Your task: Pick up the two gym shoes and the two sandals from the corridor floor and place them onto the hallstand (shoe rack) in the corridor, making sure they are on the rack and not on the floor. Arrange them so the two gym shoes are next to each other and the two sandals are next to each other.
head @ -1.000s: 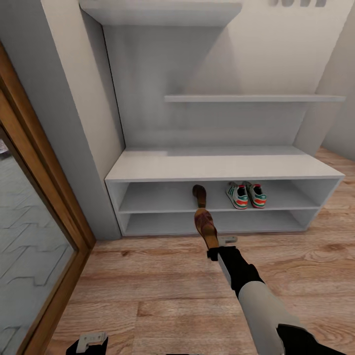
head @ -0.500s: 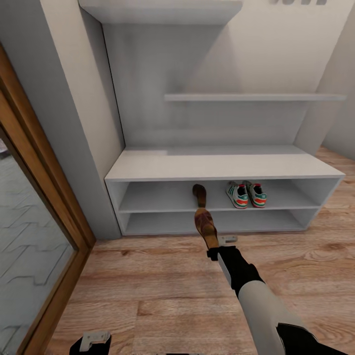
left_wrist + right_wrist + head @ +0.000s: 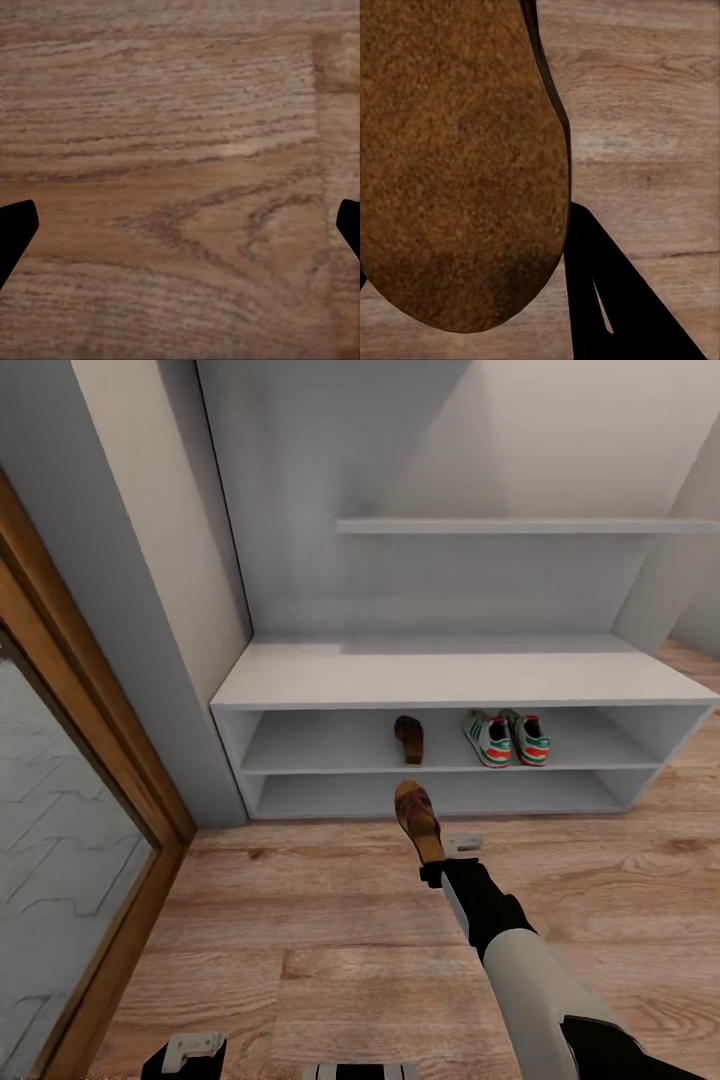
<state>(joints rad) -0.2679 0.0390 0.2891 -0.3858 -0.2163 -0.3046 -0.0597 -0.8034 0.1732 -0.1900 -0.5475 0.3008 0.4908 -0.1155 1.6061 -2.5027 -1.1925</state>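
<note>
A light grey hallstand, a low wide bench with two open shelves beneath and a wall shelf above, stands against the pale wall on the light brown wood-grain plank corridor floor. Its upper open shelf holds three things: one dark brown leather slip-on sandal lying near the middle, and to its right, a little apart from it, the two white gym shoes with green stripes and red-orange heel patches, set side by side and just about touching. The lower shelf and the bench top hold nothing that can be made out. The right gripper, at the end of the black and white arm, is clamped on the second brown sandal, which is held in the air in front of the hallstand, toe pointing toward the shelves; the right wrist view shows its brown suede-like sole close up over the floor planks. The left gripper hangs low over bare floor with its two black fingertips spread wide and nothing between them.
</note>
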